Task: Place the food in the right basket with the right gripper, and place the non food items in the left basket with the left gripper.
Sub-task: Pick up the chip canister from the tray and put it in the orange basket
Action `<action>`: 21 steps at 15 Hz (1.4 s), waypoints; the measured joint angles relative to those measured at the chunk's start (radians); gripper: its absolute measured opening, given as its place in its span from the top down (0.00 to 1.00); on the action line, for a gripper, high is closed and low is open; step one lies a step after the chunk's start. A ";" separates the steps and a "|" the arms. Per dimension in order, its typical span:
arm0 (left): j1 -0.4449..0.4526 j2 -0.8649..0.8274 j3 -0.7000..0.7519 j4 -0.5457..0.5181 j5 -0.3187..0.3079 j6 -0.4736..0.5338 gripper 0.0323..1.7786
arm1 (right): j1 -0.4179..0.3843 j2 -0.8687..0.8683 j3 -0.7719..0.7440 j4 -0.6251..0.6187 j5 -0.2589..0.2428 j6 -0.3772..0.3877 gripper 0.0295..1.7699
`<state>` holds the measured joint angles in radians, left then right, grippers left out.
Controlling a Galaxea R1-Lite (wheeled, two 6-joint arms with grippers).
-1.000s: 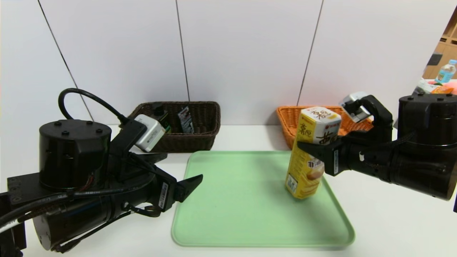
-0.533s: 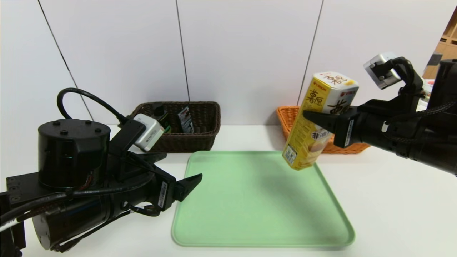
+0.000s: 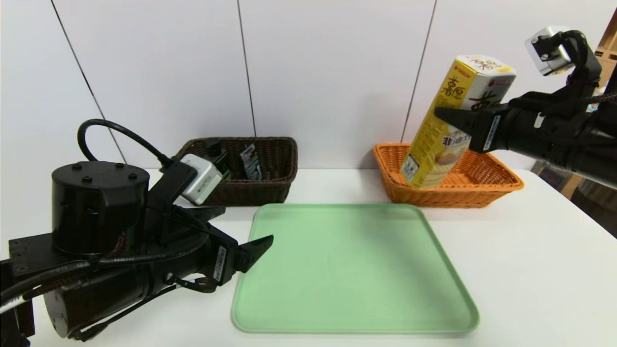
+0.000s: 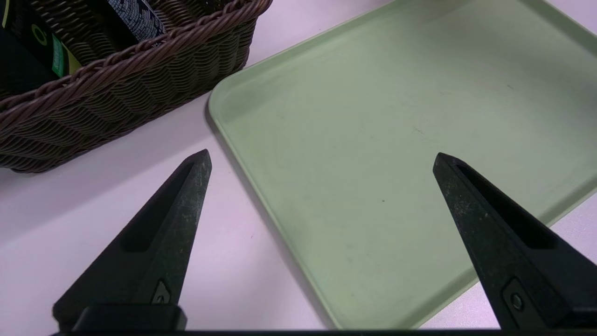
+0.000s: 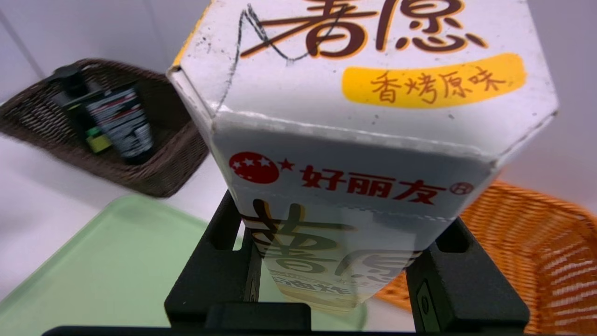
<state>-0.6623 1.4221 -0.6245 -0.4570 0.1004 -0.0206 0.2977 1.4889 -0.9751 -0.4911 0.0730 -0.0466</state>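
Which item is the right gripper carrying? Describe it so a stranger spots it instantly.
Look above the orange basket at the table's far right. There the right gripper holds a tall yellow snack box, tilted. Its white hexagonal top with brown characters sets it apart.

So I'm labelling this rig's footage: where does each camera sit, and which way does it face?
Head view: from the robot's head, forward and down at the green tray and both baskets; both arms show.
Left wrist view: on the left arm, over its open left tool, facing the tray and the brown basket.
Right wrist view: on the right arm, behind the yellow snack box clamped in the right tool.
All three share the tray.
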 joint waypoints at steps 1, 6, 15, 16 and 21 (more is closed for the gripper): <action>0.000 0.000 -0.001 0.000 0.000 0.001 0.05 | -0.026 0.022 -0.026 -0.001 0.000 -0.001 0.54; 0.000 0.004 -0.011 0.000 -0.001 0.000 0.05 | -0.151 0.147 -0.115 -0.001 -0.001 -0.029 0.54; 0.019 0.016 -0.024 0.000 -0.002 -0.008 0.05 | -0.235 0.335 -0.251 -0.001 -0.003 -0.030 0.54; 0.020 0.017 -0.024 0.000 -0.003 -0.008 0.05 | -0.238 0.350 -0.257 -0.001 -0.004 -0.030 0.54; 0.025 0.022 -0.024 0.000 -0.003 -0.008 0.05 | -0.242 0.397 -0.260 -0.001 -0.003 -0.027 0.54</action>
<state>-0.6374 1.4443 -0.6489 -0.4570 0.0977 -0.0283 0.0557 1.8862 -1.2353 -0.4921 0.0696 -0.0740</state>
